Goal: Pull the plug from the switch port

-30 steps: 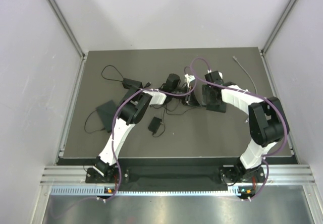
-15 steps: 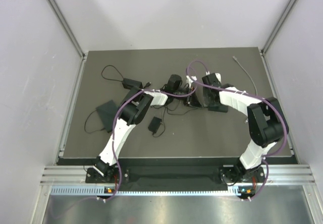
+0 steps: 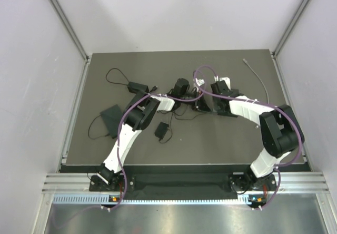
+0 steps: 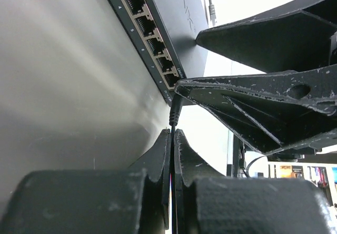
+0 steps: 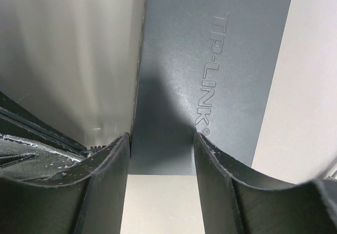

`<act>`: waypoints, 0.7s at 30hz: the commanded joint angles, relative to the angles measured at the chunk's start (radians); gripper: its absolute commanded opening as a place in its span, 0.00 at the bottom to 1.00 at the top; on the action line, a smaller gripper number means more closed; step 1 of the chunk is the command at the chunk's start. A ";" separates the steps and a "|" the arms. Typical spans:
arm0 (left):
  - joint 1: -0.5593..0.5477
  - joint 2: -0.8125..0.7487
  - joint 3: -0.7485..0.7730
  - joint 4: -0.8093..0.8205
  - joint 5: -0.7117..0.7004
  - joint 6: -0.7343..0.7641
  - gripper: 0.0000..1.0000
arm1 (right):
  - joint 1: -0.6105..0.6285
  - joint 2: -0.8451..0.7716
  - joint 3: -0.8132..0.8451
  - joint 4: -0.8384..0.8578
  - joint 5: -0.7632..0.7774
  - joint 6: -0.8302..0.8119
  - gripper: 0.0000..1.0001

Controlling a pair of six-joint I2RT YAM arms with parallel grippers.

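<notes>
The dark switch (image 5: 210, 60), marked TP-LINK, lies on the mat; its row of ports (image 4: 147, 31) shows in the left wrist view. A black plug (image 4: 174, 113) sits at the end of that row, its top hidden behind a right finger (image 4: 247, 102). My left gripper (image 4: 172, 136) is shut on the thin black cable just below the plug. My right gripper (image 5: 162, 139) hangs over the switch's near end with its jaws apart. Its left finger is at the port-side edge and its right finger over the top face. Both grippers meet mid-table in the top view.
Black adapters (image 3: 162, 130) (image 3: 136, 87) and a flat black box (image 3: 111, 118) lie on the mat's left half, with thin cables looping between them. A loose grey cable (image 3: 258, 78) runs along the far right. Walls enclose both sides.
My right gripper has stayed over the switch's end, and its jaws have narrowed. The left arm has kept its place and its grip.
</notes>
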 commanded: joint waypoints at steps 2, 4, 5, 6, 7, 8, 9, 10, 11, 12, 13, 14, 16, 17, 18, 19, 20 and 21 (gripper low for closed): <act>0.102 -0.028 -0.043 0.059 0.037 -0.012 0.00 | -0.053 -0.020 -0.047 -0.104 0.193 -0.080 0.38; 0.111 -0.024 -0.043 0.056 0.034 -0.017 0.00 | -0.054 -0.019 -0.048 -0.096 0.194 -0.088 0.37; 0.113 -0.022 -0.043 0.047 0.028 -0.012 0.00 | -0.054 -0.013 -0.047 -0.098 0.196 -0.089 0.37; 0.116 -0.022 -0.040 0.035 0.025 -0.008 0.00 | -0.054 -0.011 -0.045 -0.099 0.191 -0.091 0.26; 0.118 -0.022 -0.038 0.029 0.021 -0.002 0.00 | -0.051 -0.011 -0.045 -0.095 0.187 -0.095 0.23; 0.118 -0.019 -0.037 0.033 0.025 -0.003 0.00 | -0.050 -0.019 -0.050 -0.095 0.182 -0.099 0.22; 0.116 -0.019 -0.037 0.051 0.036 -0.011 0.00 | -0.050 -0.025 -0.057 -0.084 0.158 -0.102 0.24; 0.107 -0.021 -0.038 0.070 0.046 -0.030 0.00 | -0.045 -0.037 -0.065 -0.067 0.132 -0.102 0.26; 0.101 -0.024 -0.038 0.091 0.057 -0.032 0.00 | -0.045 -0.067 -0.074 -0.031 0.106 -0.103 0.31; 0.096 -0.028 -0.040 0.096 0.062 -0.029 0.00 | -0.042 -0.084 -0.087 -0.018 0.086 -0.106 0.36; 0.087 -0.042 -0.041 0.098 0.063 -0.015 0.00 | -0.044 -0.100 -0.084 -0.016 0.050 -0.109 0.37; 0.082 -0.048 -0.049 0.102 0.066 -0.012 0.00 | -0.044 -0.132 -0.081 -0.016 0.036 -0.109 0.39; 0.076 -0.065 -0.061 0.153 0.074 -0.026 0.00 | -0.044 -0.164 -0.056 -0.026 -0.007 -0.102 0.43; 0.076 -0.065 -0.073 0.172 0.080 -0.040 0.00 | -0.044 -0.198 -0.047 -0.026 -0.022 -0.096 0.45; 0.076 -0.067 -0.083 0.244 0.085 -0.058 0.00 | -0.044 -0.213 -0.027 -0.035 -0.036 -0.086 0.48; 0.078 -0.068 -0.090 0.289 0.088 -0.107 0.00 | -0.044 -0.224 -0.013 -0.041 -0.069 -0.065 0.49; 0.076 -0.068 -0.107 0.349 0.091 -0.136 0.00 | -0.044 -0.239 -0.002 -0.046 -0.094 -0.056 0.53; 0.076 -0.068 -0.115 0.448 0.102 -0.200 0.00 | -0.044 -0.244 0.014 -0.047 -0.152 -0.033 0.57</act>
